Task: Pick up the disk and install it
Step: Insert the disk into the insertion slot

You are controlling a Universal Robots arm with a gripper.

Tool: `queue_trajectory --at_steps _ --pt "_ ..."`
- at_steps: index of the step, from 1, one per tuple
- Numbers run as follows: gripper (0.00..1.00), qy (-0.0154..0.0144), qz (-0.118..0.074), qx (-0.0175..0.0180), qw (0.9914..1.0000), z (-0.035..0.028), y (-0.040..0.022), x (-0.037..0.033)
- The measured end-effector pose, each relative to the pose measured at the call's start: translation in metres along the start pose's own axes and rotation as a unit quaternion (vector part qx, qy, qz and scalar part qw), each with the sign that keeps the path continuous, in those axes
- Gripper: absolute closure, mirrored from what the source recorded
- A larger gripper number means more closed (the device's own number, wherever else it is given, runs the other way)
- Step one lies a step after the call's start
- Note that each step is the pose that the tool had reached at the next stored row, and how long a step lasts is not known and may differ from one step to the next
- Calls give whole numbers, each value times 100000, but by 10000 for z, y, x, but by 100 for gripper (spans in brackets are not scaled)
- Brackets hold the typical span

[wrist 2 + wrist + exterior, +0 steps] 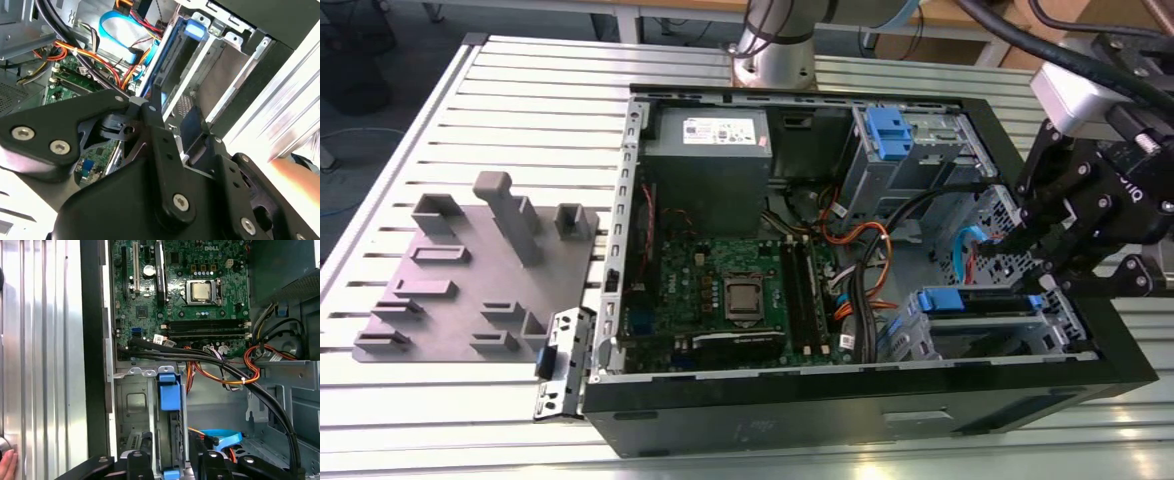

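Note:
The disk [169,430] stands on edge in the metal drive cage [129,407] of an open computer case, with blue rails capping both of its ends. In the exterior view the disk [947,300] sits in the cage at the case's near corner, on the exterior view's right. My gripper [170,466] hangs over the disk's end and looks open, one black finger on each side with small gaps. The exterior view shows my gripper [1034,265] directly above that cage. The second wrist view has the disk's blue rail [167,55] running just beyond one fingertip [150,107].
Bundled black and orange cables [250,372] cross beside the cage, next to the motherboard [734,290]. A larger blue bracket [887,130] sits in the far bay. A grey fixture plate [467,270] lies on the slatted table. A person's hand [5,462] rests outside the case wall.

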State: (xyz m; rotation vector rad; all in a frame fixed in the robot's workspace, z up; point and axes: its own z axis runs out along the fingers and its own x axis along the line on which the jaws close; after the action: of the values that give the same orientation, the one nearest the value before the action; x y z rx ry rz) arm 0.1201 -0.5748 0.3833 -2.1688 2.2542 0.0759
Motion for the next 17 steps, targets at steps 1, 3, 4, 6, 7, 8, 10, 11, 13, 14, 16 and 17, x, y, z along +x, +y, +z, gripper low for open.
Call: queue_trajectory --at_steps 1,3,4,6,7,8,10,11,13,14,16,17 --pt "58 -6 -2 6 100000 0 0 0" --pt "58 -8 -1 4 100000 0 0 0" --pt "58 -14 -1 6 100000 0 0 -1" --pt "58 -48 -6 169 100000 5 4 -2" --pt "58 -45 -15 352 99999 10 7 -6" --pt "58 -57 -23 502 99999 17 8 -12" --pt "58 -78 -40 664 99998 32 8 -34" --pt "58 -75 -42 673 99998 37 8 -43" --pt "58 -75 -28 680 99998 51 7 -57" --pt "58 -62 -27 680 99998 61 6 -66" --pt "58 -33 -43 680 99998 81 -1 -84" --pt "58 -13 -40 681 99998 92 -6 -90"
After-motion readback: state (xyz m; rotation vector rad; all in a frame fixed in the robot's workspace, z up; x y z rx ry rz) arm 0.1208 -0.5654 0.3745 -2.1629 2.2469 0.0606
